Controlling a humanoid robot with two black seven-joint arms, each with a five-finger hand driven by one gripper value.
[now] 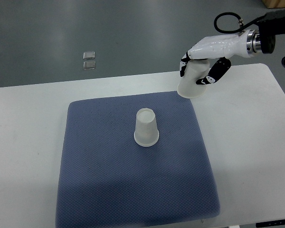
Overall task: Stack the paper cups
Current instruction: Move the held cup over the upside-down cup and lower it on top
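A paper cup (191,83) is held mouth-down in the right hand (204,64), fingers wrapped round its upper body, above the far right corner of the blue mat (109,190). A second cup (146,127) is seen inverted on the mat, below and left of the hand, well apart. For a clean stack, the held cup should be centred over the standing one, kept level, and lowered straight. No writing is legible on cups, mat or bench (23,142).
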